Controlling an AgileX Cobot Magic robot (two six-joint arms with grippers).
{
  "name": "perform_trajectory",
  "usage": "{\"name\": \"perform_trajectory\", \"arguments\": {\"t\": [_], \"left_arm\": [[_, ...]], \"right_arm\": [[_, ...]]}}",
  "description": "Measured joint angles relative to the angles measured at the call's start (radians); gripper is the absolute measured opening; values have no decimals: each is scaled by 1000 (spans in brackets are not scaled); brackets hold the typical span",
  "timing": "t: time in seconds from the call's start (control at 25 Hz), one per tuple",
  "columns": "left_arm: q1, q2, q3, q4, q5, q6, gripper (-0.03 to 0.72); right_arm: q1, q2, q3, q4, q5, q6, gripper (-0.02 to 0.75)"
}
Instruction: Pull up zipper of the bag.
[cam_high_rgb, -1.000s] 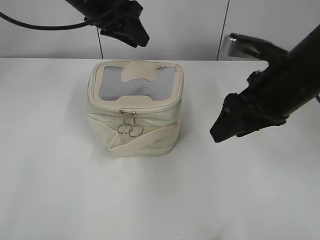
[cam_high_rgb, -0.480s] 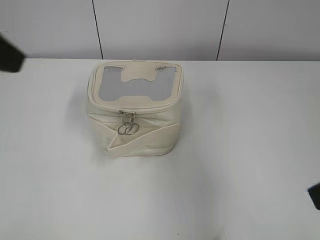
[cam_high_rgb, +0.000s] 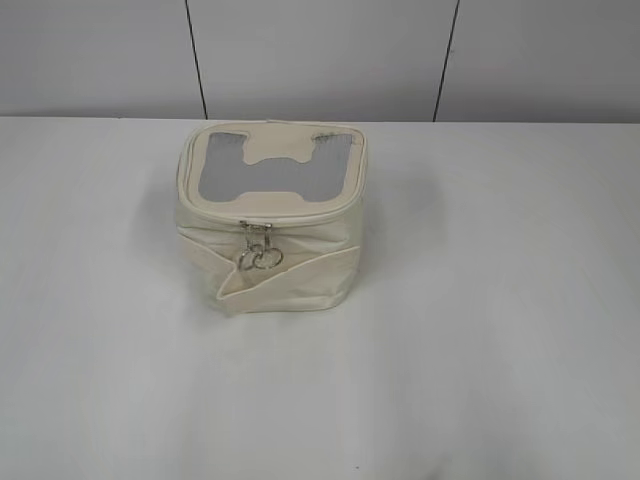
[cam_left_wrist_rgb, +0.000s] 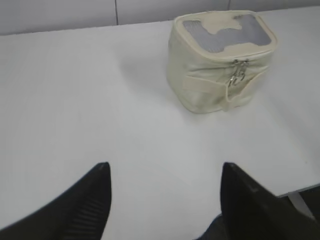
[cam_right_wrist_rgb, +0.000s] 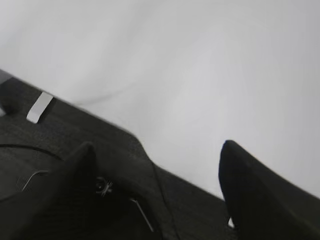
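From where I'm sitting my left gripper (cam_left_wrist_rgb: 165, 200) hangs over bare table (cam_high_rgb: 100, 380) with its jaws spread wide and nothing between them, well short of the bag (cam_high_rgb: 270, 215). The bag sits just left of centre, mesh top up, and the zipper (cam_high_rgb: 262, 222) looks run all the way round, both ring pulls dangling together at the front. My right gripper (cam_right_wrist_rgb: 155, 190) is off at the table's edge, also wide and empty. I'd call this one basically done.
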Motion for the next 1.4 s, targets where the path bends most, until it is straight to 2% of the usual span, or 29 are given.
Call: {"name": "perform_trajectory", "arguments": {"t": [0.16,0.4,0.96,1.04,1.12,1.28,1.32,1.4], "left_arm": [[0,-60,82,45,-3,-85,510],[0,-42,122,59,-114,-96,481],[4,-42,122,60,-120,-98,405],[41,-42,122,60,-120,-98,400],[110,-47,122,60,-121,-98,392],[293,-73,122,63,-122,-98,386],[320,-73,122,63,-123,-98,386],[331,-73,122,63,-123,-98,386]], "right_arm": [[0,-148,8,-66,-2,29,592],[0,-238,23,-151,-35,64,591],[-10,-238,48,-167,-85,86,561],[-52,-238,48,-167,-85,86,559],[-133,-238,48,-167,-85,86,559],[-288,-238,48,-167,-88,86,558],[-309,-238,48,-167,-88,86,558],[-320,-238,48,-167,-89,87,558]]}}
